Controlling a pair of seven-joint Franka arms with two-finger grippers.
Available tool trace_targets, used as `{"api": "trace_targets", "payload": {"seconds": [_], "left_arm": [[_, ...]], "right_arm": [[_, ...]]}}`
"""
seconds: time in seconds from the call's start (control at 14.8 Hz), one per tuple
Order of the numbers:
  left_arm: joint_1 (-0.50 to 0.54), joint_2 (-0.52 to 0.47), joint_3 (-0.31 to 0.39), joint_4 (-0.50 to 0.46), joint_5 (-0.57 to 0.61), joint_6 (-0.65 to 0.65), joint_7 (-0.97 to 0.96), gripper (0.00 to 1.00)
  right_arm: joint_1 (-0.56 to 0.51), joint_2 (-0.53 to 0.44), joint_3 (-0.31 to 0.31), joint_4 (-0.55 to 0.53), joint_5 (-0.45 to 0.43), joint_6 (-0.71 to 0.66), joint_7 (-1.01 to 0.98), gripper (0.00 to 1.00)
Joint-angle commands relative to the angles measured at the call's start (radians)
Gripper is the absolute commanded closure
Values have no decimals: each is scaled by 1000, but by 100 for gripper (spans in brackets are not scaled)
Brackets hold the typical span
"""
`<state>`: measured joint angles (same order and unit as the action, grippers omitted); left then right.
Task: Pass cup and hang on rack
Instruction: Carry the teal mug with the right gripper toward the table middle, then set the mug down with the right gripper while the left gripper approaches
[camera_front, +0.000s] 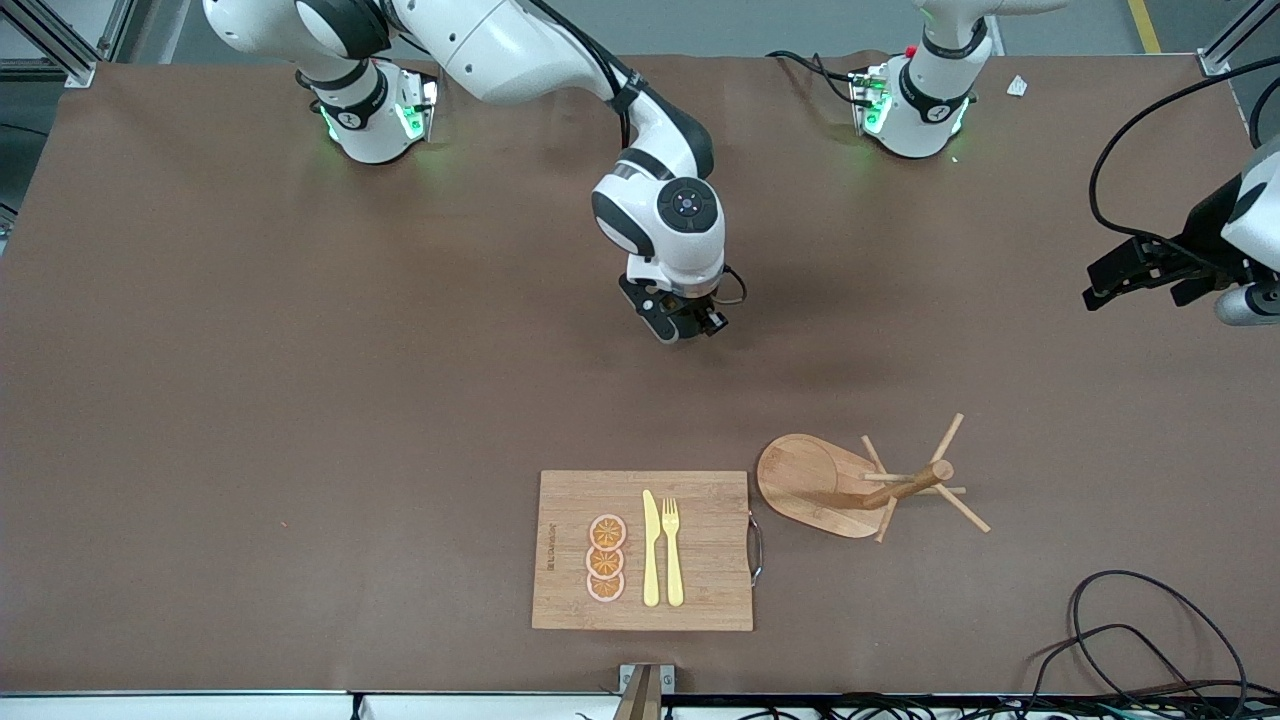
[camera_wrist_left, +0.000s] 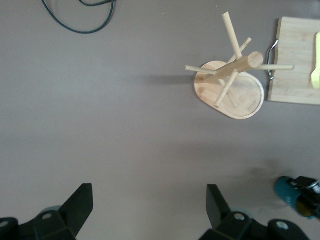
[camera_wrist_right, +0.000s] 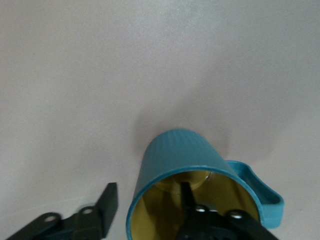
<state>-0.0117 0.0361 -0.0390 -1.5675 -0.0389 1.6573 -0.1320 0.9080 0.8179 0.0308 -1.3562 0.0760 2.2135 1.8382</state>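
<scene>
The right hand (camera_front: 688, 325) is hanging over the middle of the worktop (camera_front: 300, 400) with the cup (camera_wrist_right: 192, 185) under its open fingers: in the right wrist view one finger is reaching down inside the yellow interior and the other finger (camera_wrist_right: 102, 207) is sitting outside the teal wall, so the fingers are standing apart astride the rim wall. In the front view the wrist is covering the cup almost entirely. The cup's long axis is running roughly in line with the fingers, mouth toward the wrist, and its loop handle is sticking out to one side of the fingers. The left hand (camera_wrist_left: 150, 210) is waiting over the left arm's end of the worktop with its fingers spread wide and nothing between them. From that hand, the cup (camera_wrist_left: 289, 192) is showing as a teal patch off to one side, well apart, while the rack (camera_wrist_left: 235, 82) is standing ahead of it on its oval base, pegs fanning out from the post. The cutting board (camera_front: 640, 550), carrying a yellow knife, a fork and orange slices, is lying just beside the rack. Judging by this, the handover is not yet made; the right hand is the nearer one to the rack, and the cup would need to travel toward it with the handle kept free for a peg.
</scene>
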Motion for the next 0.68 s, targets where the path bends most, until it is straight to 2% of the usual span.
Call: {"api": "trace_targets", "payload": {"seconds": [0.0, 0.27, 0.47, 0.61], "left_arm": [[-2, 1, -27, 14, -21, -10, -125, 0], [-2, -4, -91, 11, -16, -11, -288, 0], [-2, -2, -128, 11, -9, -11, -350, 0], [-2, 1, -150, 11, -9, -10, -389, 0]], "right_arm": [[9, -6, -5, 19, 10, -20, 19, 0], [12, -46, 1, 19, 19, -31, 18, 0], [9, -95, 0, 19, 15, -126, 3, 0], [-6, -190, -12, 11, 16, -255, -83, 0]]}}
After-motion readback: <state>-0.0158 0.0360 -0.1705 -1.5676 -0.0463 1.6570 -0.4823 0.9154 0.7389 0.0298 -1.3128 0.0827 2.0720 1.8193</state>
